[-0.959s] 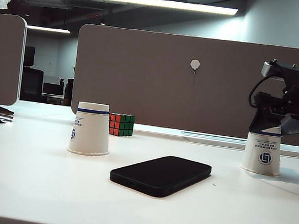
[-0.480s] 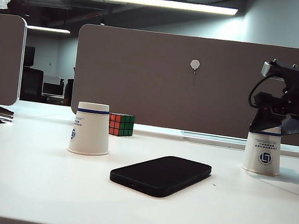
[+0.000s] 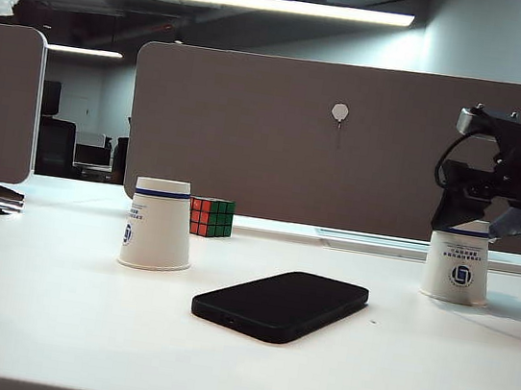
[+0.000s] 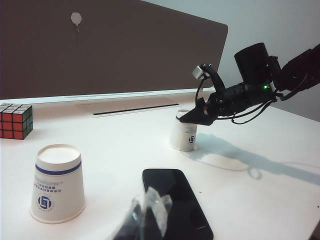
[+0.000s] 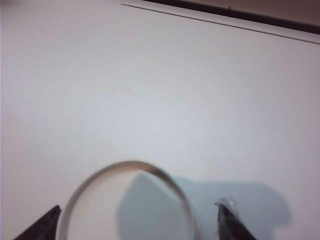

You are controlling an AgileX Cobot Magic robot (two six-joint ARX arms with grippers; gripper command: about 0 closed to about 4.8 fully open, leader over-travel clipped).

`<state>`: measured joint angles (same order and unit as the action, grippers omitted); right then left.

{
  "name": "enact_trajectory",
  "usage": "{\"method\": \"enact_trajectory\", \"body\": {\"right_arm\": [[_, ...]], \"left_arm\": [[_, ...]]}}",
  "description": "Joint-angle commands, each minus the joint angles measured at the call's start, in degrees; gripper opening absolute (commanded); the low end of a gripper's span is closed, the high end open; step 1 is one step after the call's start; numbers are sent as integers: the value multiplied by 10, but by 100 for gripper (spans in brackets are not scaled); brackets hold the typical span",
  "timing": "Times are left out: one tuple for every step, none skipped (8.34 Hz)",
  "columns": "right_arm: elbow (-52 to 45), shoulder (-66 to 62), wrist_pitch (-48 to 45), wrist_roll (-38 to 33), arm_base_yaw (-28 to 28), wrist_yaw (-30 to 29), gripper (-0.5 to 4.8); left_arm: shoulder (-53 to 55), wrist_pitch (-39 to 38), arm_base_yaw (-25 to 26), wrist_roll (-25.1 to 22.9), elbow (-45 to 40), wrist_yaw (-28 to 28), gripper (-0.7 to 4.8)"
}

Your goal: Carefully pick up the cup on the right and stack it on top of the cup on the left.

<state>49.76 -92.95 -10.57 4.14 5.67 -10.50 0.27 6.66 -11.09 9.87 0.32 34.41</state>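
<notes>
Right gripper (image 5: 137, 220), jaws spread and clear, straddled the right cup (image 3: 458, 267), inverted on the table (image 3: 77, 325). Thin, light paper probably crushes: grip gently near the base. Left gripper (image 4: 145, 220) shut, empty.

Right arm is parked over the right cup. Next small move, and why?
Probably lower the right gripper a little, then close. In the right wrist view its jaws stand open on either side of the right cup, clear of its wall, and the exterior view shows them only at the cup's top. The left cup is bare; the left gripper sits idle.
</notes>
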Motion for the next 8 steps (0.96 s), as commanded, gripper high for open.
{"method": "enact_trajectory", "body": {"right_arm": [[3,-18,-19,0,0,1,419],[3,-21,-19,0,0,1,419],[2,-24,-17,0,0,3,417],[2,-24,-18,0,0,3,411],[2,-24,-19,0,0,3,332],[2,-24,-19,0,0,3,332],[2,-24,-30,0,0,3,466],[2,-24,-35,0,0,3,477]], "left_arm": [[0,9,-1,-4,1,1,-4],[0,9,-1,-4,1,1,-4],[0,9,-1,-4,1,1,-4],[0,9,-1,-4,1,1,-4],[0,9,-1,-4,1,1,-4],[0,9,-1,-4,1,1,-4],[0,9,-1,-4,1,1,-4],[0,9,-1,-4,1,1,-4]]}}
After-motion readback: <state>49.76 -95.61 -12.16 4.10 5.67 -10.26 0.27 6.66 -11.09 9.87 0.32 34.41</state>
